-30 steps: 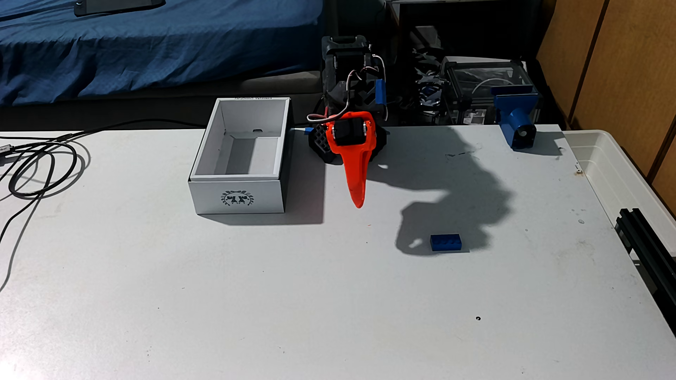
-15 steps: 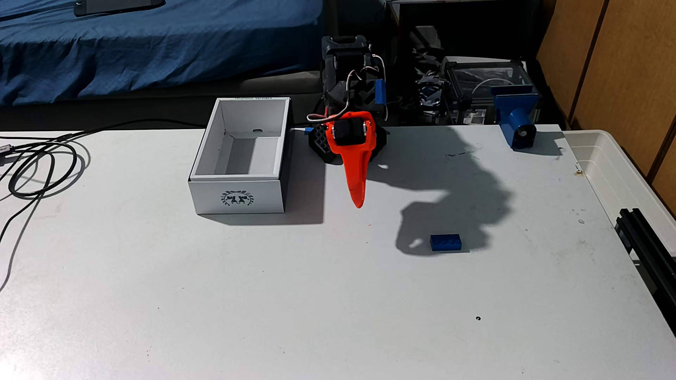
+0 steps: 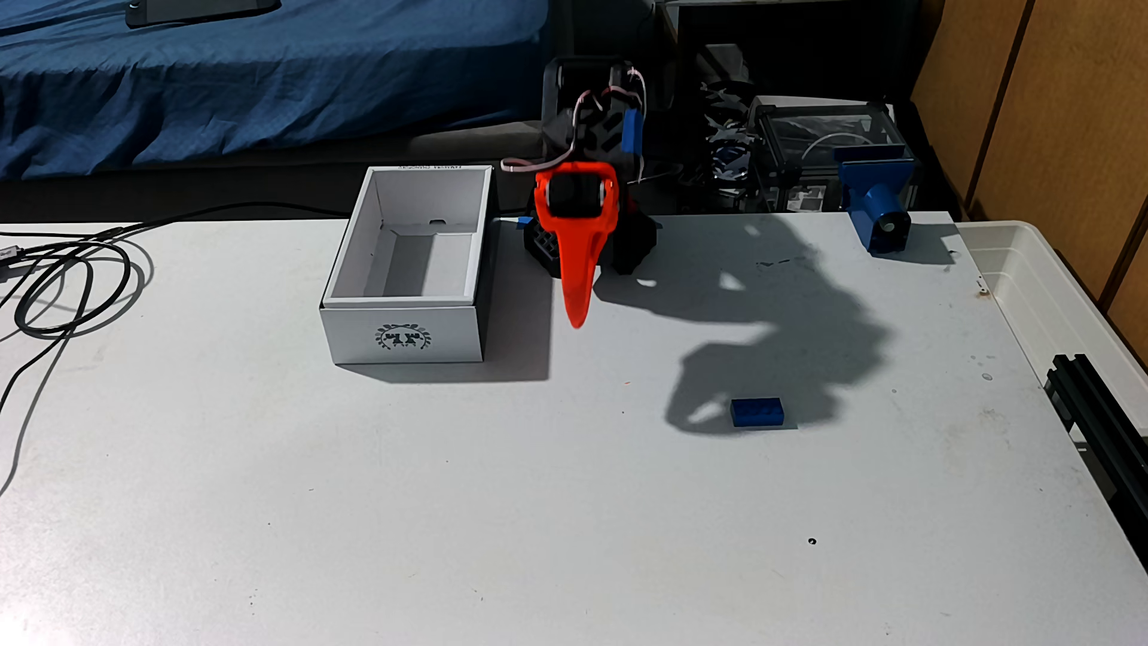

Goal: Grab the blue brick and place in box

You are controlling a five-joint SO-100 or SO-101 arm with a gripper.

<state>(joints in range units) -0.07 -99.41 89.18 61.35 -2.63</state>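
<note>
The blue brick lies flat on the white table, right of centre, inside the arm's shadow. The white box stands open at the back left, its wreath emblem on the near short side, and its inside looks empty. My orange gripper hangs point-down just right of the box, above the table. Its fingers are pressed together into one wedge with nothing between them. It is well up and left of the brick, not touching it.
Black cables loop over the table's left edge. A blue bracket stands at the back right corner. A translucent tub and a black rail line the right side. A blue bed lies behind.
The arm has risen and swung a little left, carrying the gripper tip up and toward the box. The brick and box have not moved.
</note>
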